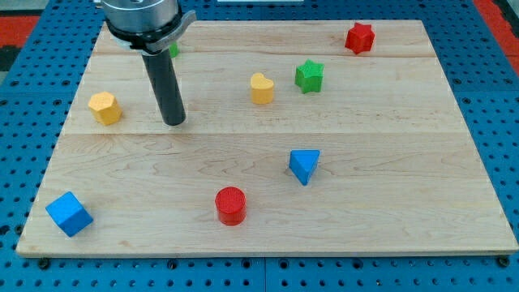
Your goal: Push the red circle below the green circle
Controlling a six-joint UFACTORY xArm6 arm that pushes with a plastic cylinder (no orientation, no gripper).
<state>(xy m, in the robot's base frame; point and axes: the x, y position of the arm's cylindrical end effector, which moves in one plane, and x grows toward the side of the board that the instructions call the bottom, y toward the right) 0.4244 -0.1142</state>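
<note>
The red circle [230, 204] stands near the view's bottom, a little left of centre. The green circle [174, 49] is mostly hidden behind the rod at the view's top left; only a small green edge shows. My tip [173, 122] rests on the board at the left, well above and left of the red circle and below the green circle. It touches no block.
A yellow hexagon [105, 107] lies left of my tip. A yellow heart [261, 88] and a green star [309, 76] sit at upper centre. A red star [359, 38] is at top right. A blue triangle [304, 166] and a blue cube [69, 214] lie lower down. The wooden board [405, 203] rests on blue pegboard.
</note>
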